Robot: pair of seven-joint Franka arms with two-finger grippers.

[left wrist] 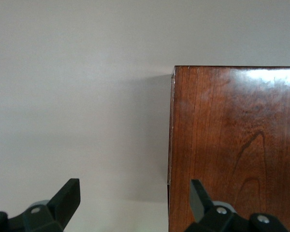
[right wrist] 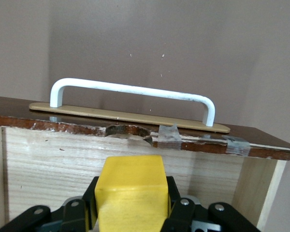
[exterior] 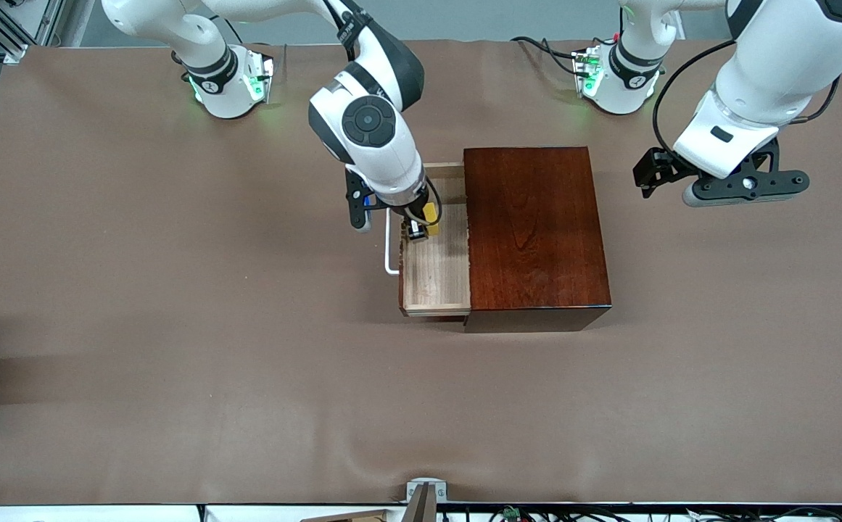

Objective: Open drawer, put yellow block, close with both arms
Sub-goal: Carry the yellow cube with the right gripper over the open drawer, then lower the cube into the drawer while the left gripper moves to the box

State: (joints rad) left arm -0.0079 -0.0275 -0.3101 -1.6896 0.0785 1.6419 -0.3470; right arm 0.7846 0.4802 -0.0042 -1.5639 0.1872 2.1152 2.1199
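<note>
Both fingers of our right gripper (exterior: 421, 226) clamp the small bright yellow cube (right wrist: 130, 191) inside the open pale wooden drawer (exterior: 441, 279); the tray floor lies directly below. Our left gripper (left wrist: 135, 205) waits spread and empty over the mahogany box's (exterior: 537, 232) edge.

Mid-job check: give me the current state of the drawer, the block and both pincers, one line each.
drawer: pulled open out of the box.
yellow block: held over the open drawer, not yet released.
right pincer: shut on the yellow block.
left pincer: open, empty, waiting above the table beside the box.
</note>
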